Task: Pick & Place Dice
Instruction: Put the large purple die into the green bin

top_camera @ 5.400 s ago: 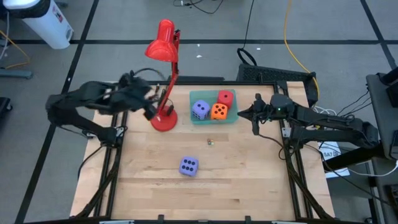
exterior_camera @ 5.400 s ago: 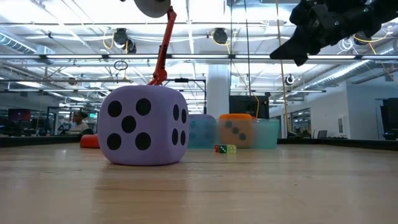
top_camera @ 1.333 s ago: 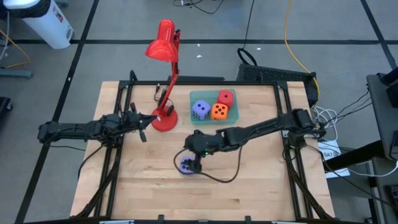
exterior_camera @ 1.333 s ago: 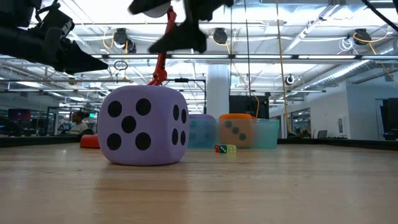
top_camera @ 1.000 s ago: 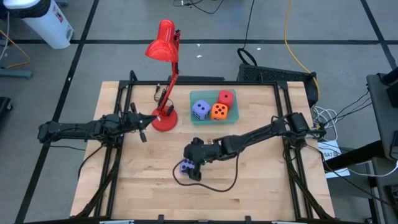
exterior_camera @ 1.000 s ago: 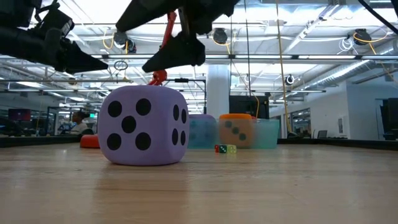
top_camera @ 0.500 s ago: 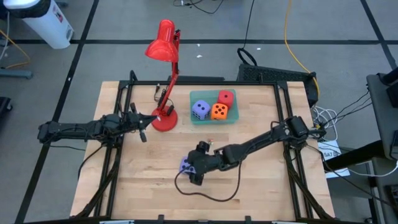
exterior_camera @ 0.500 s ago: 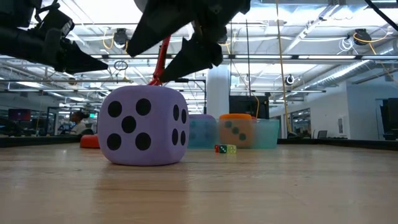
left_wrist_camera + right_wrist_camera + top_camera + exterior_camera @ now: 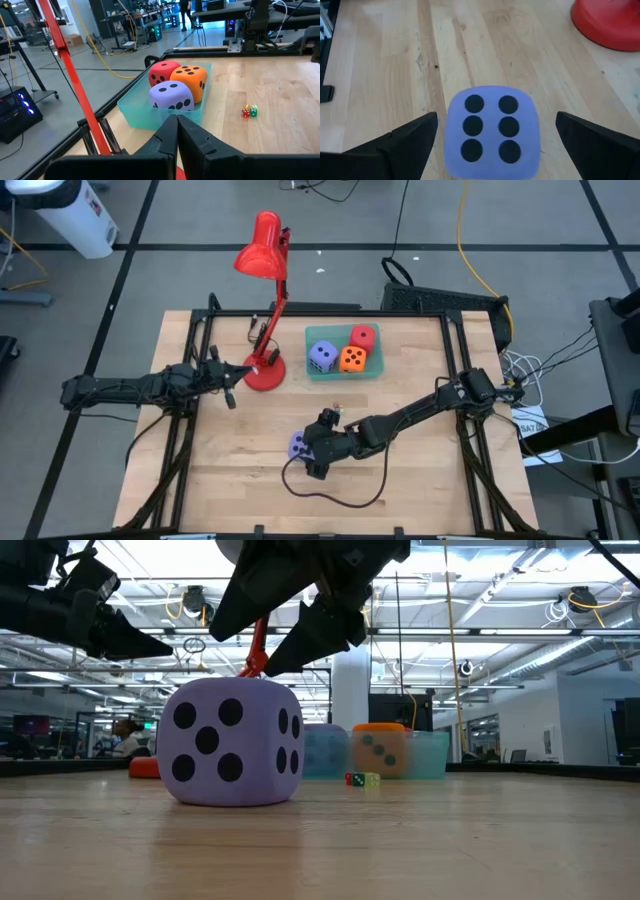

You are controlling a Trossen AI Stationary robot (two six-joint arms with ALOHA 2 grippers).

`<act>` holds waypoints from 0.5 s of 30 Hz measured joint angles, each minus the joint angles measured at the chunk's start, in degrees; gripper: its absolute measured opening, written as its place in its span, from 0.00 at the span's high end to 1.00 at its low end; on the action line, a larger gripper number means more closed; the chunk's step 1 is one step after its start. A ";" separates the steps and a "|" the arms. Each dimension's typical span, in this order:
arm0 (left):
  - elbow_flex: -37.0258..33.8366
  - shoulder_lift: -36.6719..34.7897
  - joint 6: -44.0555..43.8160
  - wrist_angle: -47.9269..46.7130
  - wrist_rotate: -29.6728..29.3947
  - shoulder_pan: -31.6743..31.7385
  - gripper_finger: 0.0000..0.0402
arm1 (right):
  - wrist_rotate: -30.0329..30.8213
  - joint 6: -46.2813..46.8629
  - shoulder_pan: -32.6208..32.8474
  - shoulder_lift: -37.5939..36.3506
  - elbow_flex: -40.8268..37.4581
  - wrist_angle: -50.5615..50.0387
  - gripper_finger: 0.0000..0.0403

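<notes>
The wooden bench [image 9: 400, 480] fronts an open workshop; my right end effector [image 9: 285, 635], spread wide and empty, has sunk closer over the purple die [image 9: 230, 741].

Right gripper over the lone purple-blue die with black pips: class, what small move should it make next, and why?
Probably lower straight down, then close. The right gripper is open, its fingers flanking the soft purple-blue die on the wooden table, six pips up, not yet touching. In the low view the fingers sit above the die's top. The teal tray already holds three dice.
</notes>
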 joint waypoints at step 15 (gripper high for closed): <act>0.00 0.00 -0.26 -0.04 0.04 0.00 0.95 | 1.18 -0.96 -0.01 3.54 0.07 0.54 0.01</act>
